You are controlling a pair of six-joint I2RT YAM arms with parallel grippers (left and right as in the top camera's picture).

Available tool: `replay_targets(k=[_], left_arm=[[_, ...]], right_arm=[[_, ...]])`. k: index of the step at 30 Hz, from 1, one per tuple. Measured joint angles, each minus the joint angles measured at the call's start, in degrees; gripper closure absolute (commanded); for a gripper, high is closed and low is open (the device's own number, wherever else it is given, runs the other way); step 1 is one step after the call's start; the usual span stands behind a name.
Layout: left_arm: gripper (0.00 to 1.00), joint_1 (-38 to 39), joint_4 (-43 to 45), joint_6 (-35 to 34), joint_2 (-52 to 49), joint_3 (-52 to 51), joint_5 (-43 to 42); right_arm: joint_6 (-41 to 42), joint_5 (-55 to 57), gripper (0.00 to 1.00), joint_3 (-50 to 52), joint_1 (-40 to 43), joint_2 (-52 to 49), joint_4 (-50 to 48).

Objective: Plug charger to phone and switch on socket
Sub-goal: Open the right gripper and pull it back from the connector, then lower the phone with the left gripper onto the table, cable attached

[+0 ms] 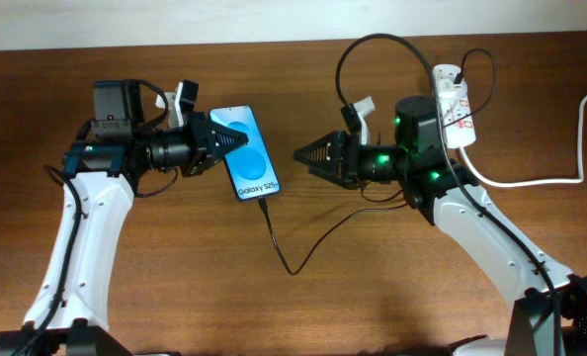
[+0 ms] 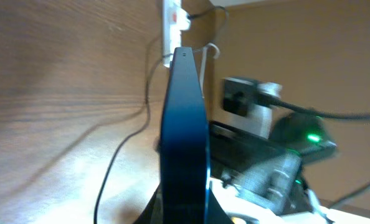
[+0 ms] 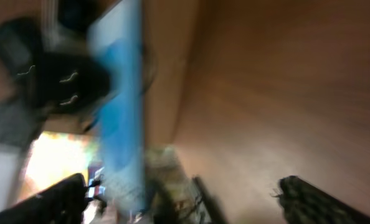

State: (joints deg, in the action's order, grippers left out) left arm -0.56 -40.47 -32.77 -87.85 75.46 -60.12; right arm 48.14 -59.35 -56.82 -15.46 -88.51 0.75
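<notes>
**Phone clamped, cable at its lower end**

The left gripper (image 1: 217,143) has its black jaws closed on one long edge of the slim, glossy blue-screened phone (image 1: 249,153), over the grained brown wooden surface (image 1: 175,287). The thin black charger cable (image 1: 279,247) meets the phone's lower end and loops across the wood toward the small white plastic power strip (image 1: 455,109). The right gripper (image 1: 301,156) points at the phone from nearby, its jaws spread wide and not touching it.
</notes>
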Motion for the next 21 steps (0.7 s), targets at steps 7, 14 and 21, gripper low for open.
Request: replay_targets(k=[7, 14, 21], left_arm=[[1.00, 0.00, -0.02, -5.81, 0.00, 0.00, -7.45], [1.00, 0.02, -0.02, -8.79, 0.00, 0.00, -7.56], [1.00, 3.89, -0.02, -9.07, 0.00, 0.00, 1.42]], right_arm=[[-4.92, 18.03, 0.43, -0.02, -0.33, -4.22, 7.58], [-9.62, 22.08, 0.53, 0.00, -0.33, -11.78, 16.94], [-13.88, 24.39, 0.55, -0.02, -0.33, -11.85, 23.98]])
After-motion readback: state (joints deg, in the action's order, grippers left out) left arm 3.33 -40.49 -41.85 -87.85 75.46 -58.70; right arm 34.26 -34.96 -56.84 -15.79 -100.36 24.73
